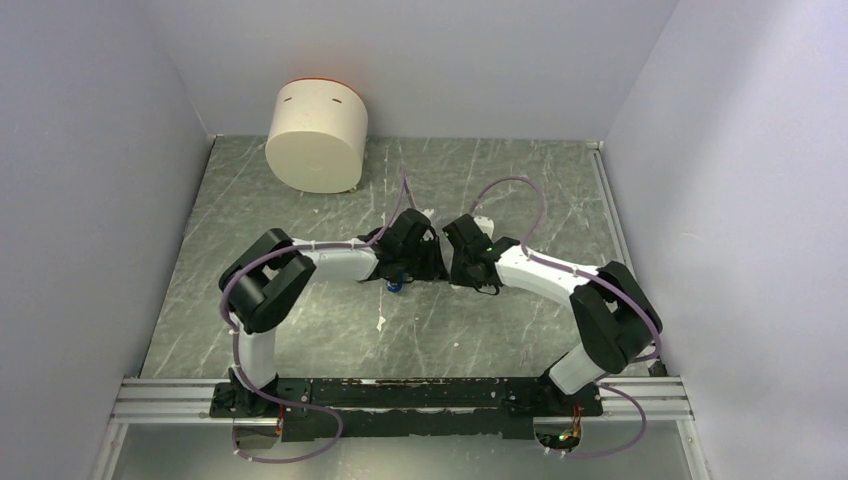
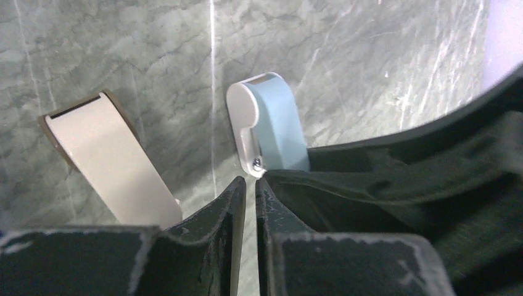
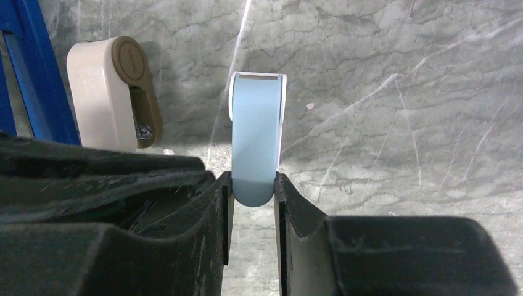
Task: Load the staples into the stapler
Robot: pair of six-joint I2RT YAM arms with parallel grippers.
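Right fingers (image 3: 216,216) are clamped on the rounded near end of the pale-blue piece (image 3: 257,123). The tan piece (image 3: 102,92) sits near it on the desk (image 3: 401,92). Left fingers (image 2: 231,209) are almost together, with nothing seen between them.

Stapler (image 3: 43,74): probably the bright blue bars at the left edge of the right wrist view, beside the tan piece. Staples: not found in any view.

Risks:
- The grip is on a piece that is not the stapler, so loading may stall.
- The hold covers the end only, so the piece could pivot or slip.
- The wrists are crowded together, and a swing could knock the stapler.
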